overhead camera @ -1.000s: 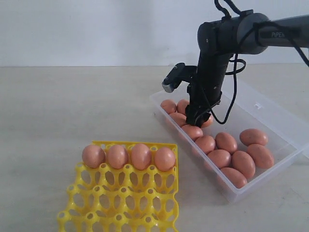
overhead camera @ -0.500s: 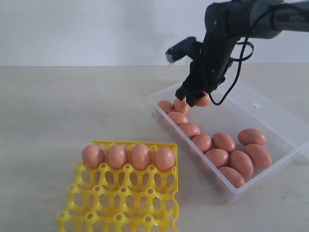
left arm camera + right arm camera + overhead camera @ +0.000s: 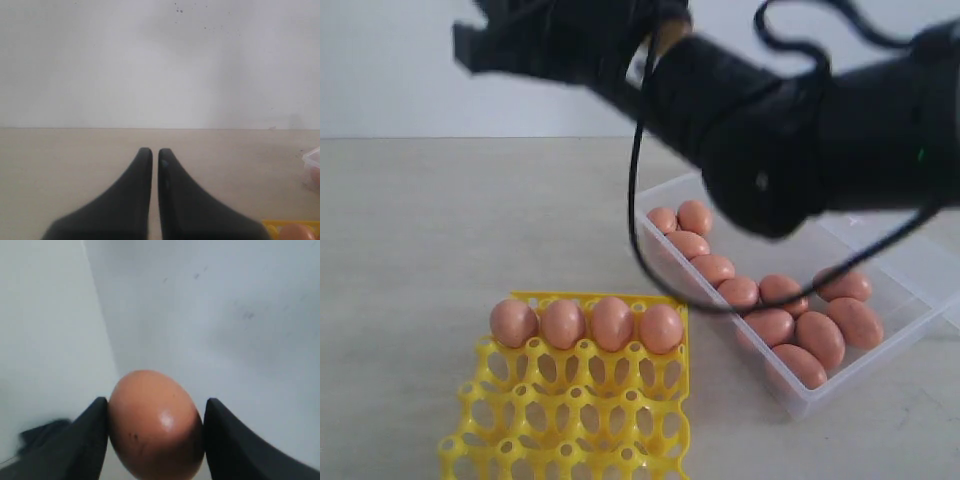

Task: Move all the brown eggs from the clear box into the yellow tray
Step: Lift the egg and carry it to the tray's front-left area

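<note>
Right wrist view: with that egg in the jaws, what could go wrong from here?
The egg is pinched only at its sides by the right gripper; the arm looks motion-blurred, so it might slip out. Lowering it into the tray could bump the four eggs in its far row.

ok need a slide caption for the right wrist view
Right gripper holding one speckled brown egg between its dark fingers
</note>
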{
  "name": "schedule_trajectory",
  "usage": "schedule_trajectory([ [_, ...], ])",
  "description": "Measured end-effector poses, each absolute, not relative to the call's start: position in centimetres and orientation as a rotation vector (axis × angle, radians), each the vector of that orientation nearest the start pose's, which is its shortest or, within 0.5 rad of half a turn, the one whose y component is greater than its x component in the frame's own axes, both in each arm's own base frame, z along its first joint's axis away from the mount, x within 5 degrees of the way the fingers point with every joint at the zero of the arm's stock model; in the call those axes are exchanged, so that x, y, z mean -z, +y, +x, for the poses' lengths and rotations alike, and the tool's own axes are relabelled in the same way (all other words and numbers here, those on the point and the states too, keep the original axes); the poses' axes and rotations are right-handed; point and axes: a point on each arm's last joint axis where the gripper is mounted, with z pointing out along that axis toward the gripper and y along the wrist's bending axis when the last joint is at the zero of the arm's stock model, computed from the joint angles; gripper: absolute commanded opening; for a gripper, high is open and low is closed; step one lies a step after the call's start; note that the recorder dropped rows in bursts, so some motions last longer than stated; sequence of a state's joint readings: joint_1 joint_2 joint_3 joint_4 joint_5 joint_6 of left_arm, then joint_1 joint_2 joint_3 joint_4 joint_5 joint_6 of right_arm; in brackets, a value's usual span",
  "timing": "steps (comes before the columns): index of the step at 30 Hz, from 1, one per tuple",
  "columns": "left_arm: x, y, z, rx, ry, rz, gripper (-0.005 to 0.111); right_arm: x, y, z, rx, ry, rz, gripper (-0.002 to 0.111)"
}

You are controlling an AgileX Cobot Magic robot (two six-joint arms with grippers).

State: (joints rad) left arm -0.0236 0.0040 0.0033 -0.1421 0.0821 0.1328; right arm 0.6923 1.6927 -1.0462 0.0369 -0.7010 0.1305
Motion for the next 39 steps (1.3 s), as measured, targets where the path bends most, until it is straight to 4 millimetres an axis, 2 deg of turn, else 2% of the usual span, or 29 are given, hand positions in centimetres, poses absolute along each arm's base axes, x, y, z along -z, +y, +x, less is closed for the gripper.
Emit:
schedule_trajectory([
  [1,-20.4,-0.2,5.7,0.035,1.572,0.021,0.004,-28.3,25.5,28.8,-0.737,1.452,-0.373,0.000],
  [2,-20.4,-0.2,5.7,0.035,1.572,0.021,0.004,-25.5,27.1,26.9,-0.819,1.530,-0.395,0.000],
  [3,-20.4,-0.2,5.7,0.035,1.572,0.021,0.004,-24.0,28.0,26.0,-0.853,1.577,-0.416,0.000],
  [4,-20.4,-0.2,5.7,0.035,1.572,0.021,0.004,-21.5,29.6,24.2,-0.903,1.653,-0.467,0.000],
  [6,-20.4,-0.2,5.7,0.035,1.572,0.021,0.004,-19.5,31.3,22.5,-0.943,1.701,-0.542,0.000],
  [8,-20.4,-0.2,5.7,0.035,1.572,0.021,0.004,-18.5,32.4,21.1,-0.964,1.716,-0.612,0.000],
  [11,-20.4,-0.2,5.7,0.035,1.572,0.021,0.004,-17.9,33.1,20.1,-0.975,1.727,-0.652,0.000],
  [17,-20.4,-0.2,5.7,0.035,1.572,0.021,0.004,-17.1,32.5,20.8,-0.888,1.839,-0.572,0.000],
  [20,-20.4,-0.2,5.7,0.035,1.572,0.021,0.004,-17.1,32.3,20.6,-0.875,1.801,-0.574,0.000],
  [24,-20.4,-0.2,5.7,0.035,1.572,0.021,0.004,-16.8,31.0,20.2,-0.886,1.730,-0.455,0.000],
  [28,-20.4,-0.2,5.7,0.035,1.572,0.021,0.004,-15.5,29.4,20.0,-0.841,1.791,-0.363,0.000],
  [34,-20.4,-0.2,5.7,0.035,1.572,0.021,0.004,-14.5,29.2,19.8,-0.819,1.902,-0.375,0.000],
  [39,-20.4,-0.2,5.7,0.035,1.572,0.021,0.004,-14.3,29.0,20.1,-0.805,1.925,-0.358,0.000],
])
